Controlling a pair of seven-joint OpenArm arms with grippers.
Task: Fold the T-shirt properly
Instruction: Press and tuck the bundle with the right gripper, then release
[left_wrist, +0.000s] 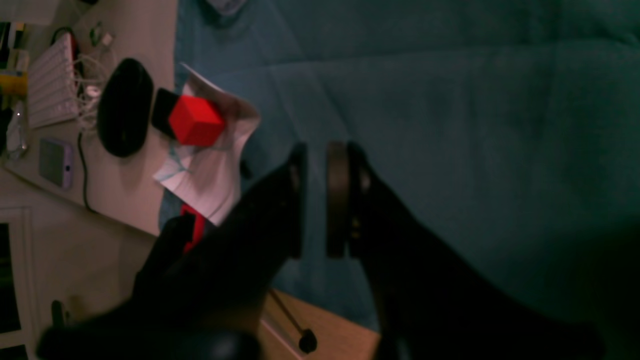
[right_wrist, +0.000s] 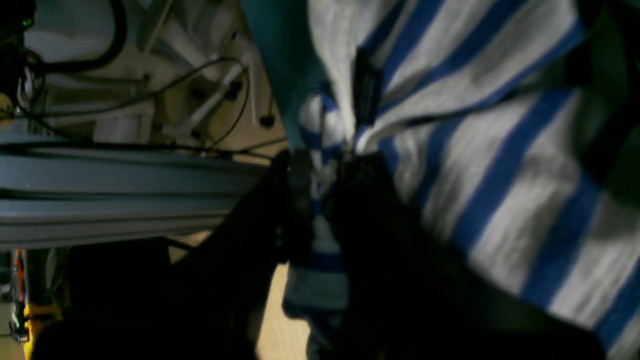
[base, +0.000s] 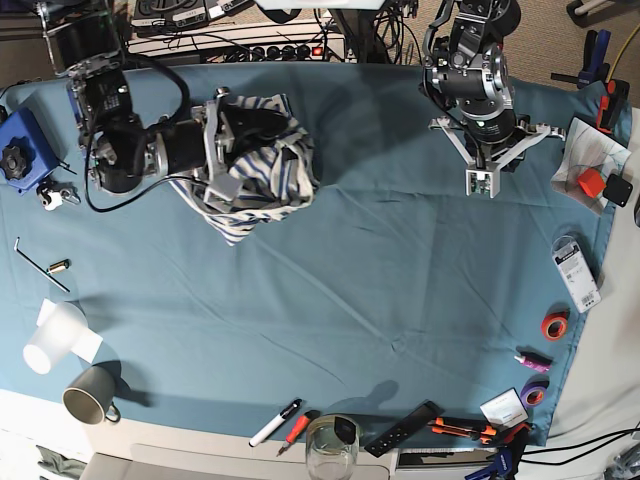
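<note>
The white T-shirt with blue stripes (base: 265, 160) lies bunched in a heap at the back left of the teal table cloth (base: 400, 290). My right gripper (base: 222, 150) is shut on a fold of it. In the right wrist view the striped cloth (right_wrist: 500, 175) fills the right side and a pinch of it sits between the fingers of the right gripper (right_wrist: 320, 167). My left gripper (base: 480, 183) hangs at the back right, far from the shirt. In the left wrist view the left gripper (left_wrist: 316, 200) holds nothing, its jaws nearly together over bare cloth (left_wrist: 450, 100).
A red cube (base: 592, 183) on white paper (left_wrist: 210, 170) sits at the right edge. A blue box (base: 20, 140) and a hex key (base: 40, 265) are at the left. Two cups (base: 50, 340), a glass (base: 330, 445), markers (base: 275, 422) and tape rolls (base: 553, 325) line the front and right edges.
</note>
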